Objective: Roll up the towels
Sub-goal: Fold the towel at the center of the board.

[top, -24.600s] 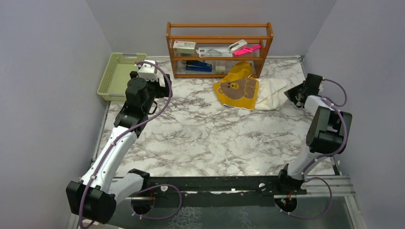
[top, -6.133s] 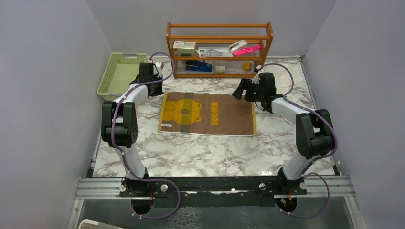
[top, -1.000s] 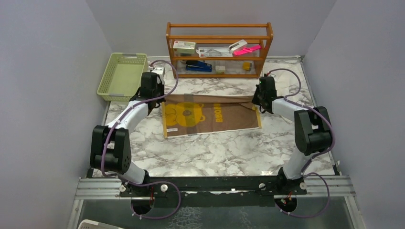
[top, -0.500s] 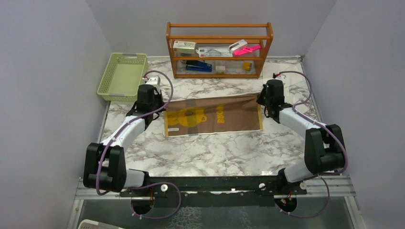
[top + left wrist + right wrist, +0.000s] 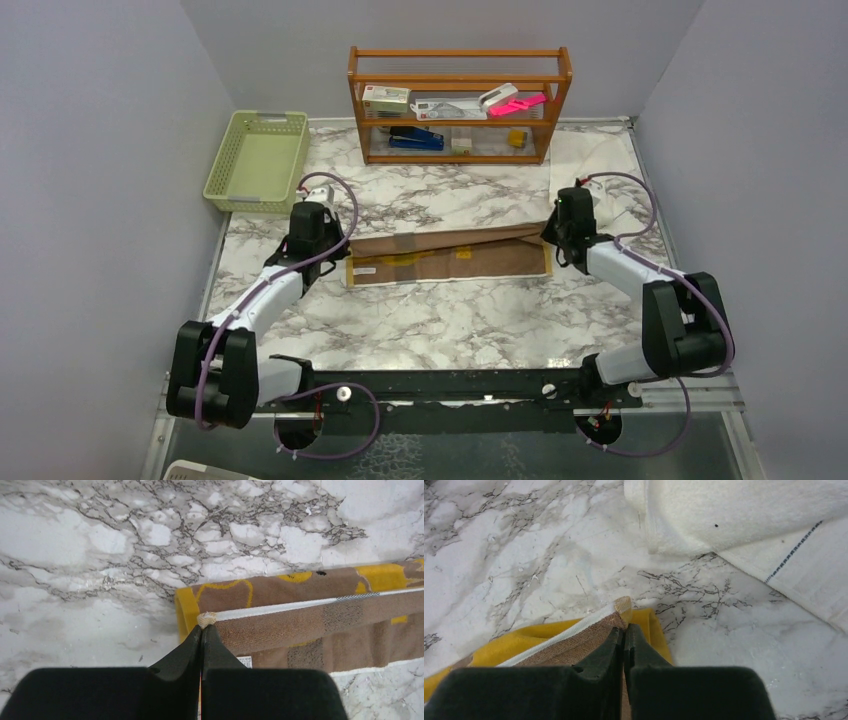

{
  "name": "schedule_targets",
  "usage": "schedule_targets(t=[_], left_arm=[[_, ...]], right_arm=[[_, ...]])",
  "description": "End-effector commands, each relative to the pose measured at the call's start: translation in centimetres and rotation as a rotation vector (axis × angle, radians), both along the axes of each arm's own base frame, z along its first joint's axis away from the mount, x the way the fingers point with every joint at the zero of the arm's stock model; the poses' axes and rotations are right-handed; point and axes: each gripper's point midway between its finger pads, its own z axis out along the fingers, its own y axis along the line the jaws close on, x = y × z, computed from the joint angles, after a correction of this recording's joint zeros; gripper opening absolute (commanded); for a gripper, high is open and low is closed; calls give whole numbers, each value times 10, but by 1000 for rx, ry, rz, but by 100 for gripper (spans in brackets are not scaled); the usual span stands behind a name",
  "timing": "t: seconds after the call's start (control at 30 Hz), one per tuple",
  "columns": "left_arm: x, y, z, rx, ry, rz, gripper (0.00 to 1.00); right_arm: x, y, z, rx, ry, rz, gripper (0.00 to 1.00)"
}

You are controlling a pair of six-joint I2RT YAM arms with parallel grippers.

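Mustard-yellow towel point(image 5: 450, 258) with brown patches lies in the middle of the marble table point(image 5: 430, 320), folded over itself into a long narrow band that runs from left to right. Its upper layer shows the brown back side with a white hem, and the yellow face is seen under it at both ends. At the left end the left gripper point(image 5: 201, 630) has its two fingers pressed together on the corner of this upper layer — the small white tip of the hem comes out just above the fingertips. At the other end the right gripper point(image 5: 624, 626) is closed in the same way on the right corner and holds it over the yellow layer. The cream-white towel point(image 5: 600, 160) lies apart, crumpled at the far right of the table, behind the right gripper. A green basket point(image 5: 257, 160) stands at the far left corner, and a wooden shelf point(image 5: 460, 105) with small office things stands at the back wall — between the basket and the white towel.
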Motion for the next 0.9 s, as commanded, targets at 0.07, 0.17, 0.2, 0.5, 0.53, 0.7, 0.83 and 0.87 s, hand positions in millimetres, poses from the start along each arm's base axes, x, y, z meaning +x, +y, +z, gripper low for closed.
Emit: schedule_targets(t=[0.07,0.17,0.2,0.5,0.53,0.7,0.83,0.87], left_arm=[[-18,6,-9,-41,33,79,0],[-21,5,-10,-62,30,92,0],[-22,5,-9,-69,26,97,0],[-28,24,30,-83,-87,227,51],[-27,25,37,-67,-97,220,55],[-16,25,58,25,-97,137,72],[-7,11,58,44,-81,26,71],[-3,5,57,33,-78,-5,70]], right_arm=[[-22,-28,-1,-52,12,-116,4],[-33,-28,-6,-47,25,-106,8],[-37,-28,-8,-44,29,-103,8],[-47,1,40,52,-127,81,86],[-46,1,50,60,-168,77,90],[-39,5,95,58,-333,123,94],[-26,18,92,74,-303,180,89],[-22,26,89,87,-280,215,85]])
